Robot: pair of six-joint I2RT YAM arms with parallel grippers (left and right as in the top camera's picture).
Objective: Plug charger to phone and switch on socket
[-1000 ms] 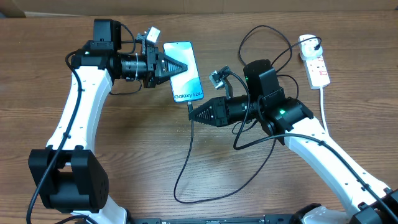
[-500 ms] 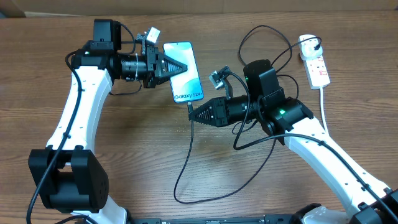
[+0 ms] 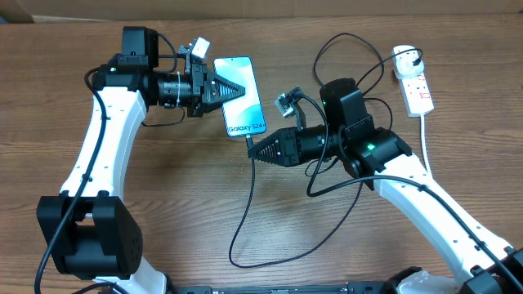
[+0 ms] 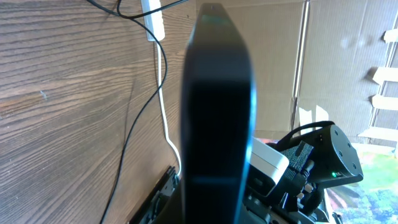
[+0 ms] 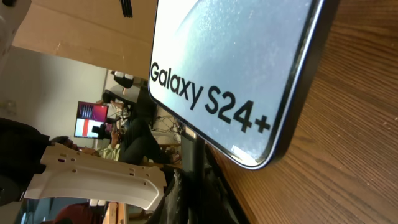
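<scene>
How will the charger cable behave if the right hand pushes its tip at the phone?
The charger looks floppy: it lies in loose loops on the table, so probably only the stretch at the right hand will steer. It seems thin and light, so the slack should trail with little drag.

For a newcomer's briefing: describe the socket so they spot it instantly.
Go to the far right corner of the wooden table, past the right arm. There lies a small white extension block, its thick white cord trailing toward the robot. Red switch marks set it apart from the thin black charger cable nearby.
</scene>
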